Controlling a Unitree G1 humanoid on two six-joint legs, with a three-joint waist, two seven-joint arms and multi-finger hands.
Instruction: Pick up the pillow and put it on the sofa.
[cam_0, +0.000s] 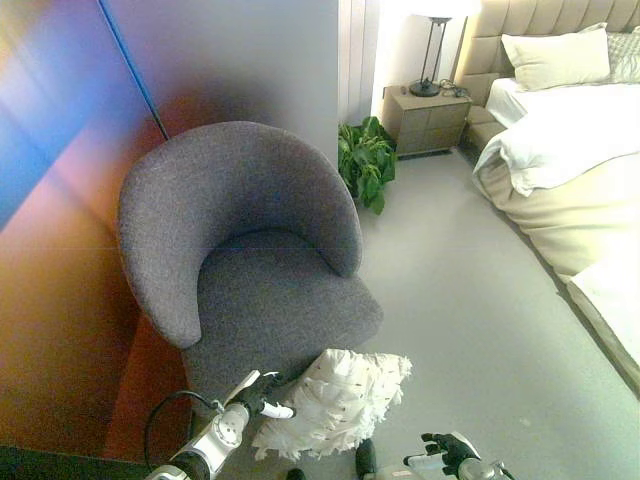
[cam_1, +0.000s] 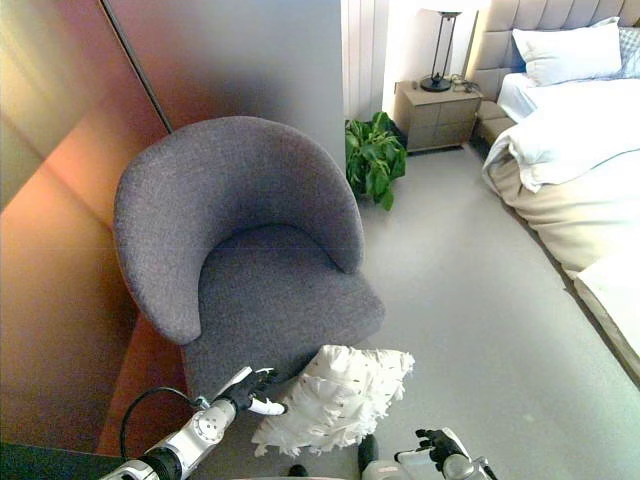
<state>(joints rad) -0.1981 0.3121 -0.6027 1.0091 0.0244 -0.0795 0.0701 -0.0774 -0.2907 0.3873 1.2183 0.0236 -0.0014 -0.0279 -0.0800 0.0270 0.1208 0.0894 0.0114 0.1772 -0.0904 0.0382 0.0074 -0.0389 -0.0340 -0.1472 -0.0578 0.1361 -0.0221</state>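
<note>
A white, fluffy, tufted square pillow lies on the pale grey floor, leaning against the front of a round-backed grey fabric armchair. The robot's left hand reaches in from the lower left, its fingers relaxed and touching the pillow's left edge without gripping it. The right hand hovers low near the bottom edge, fingers spread open, holding nothing.

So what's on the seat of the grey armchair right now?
Nothing shows on the armchair seat: bare grey fabric. The white pillow leans against its front, on the floor, with the left robot hand beside it.
</note>
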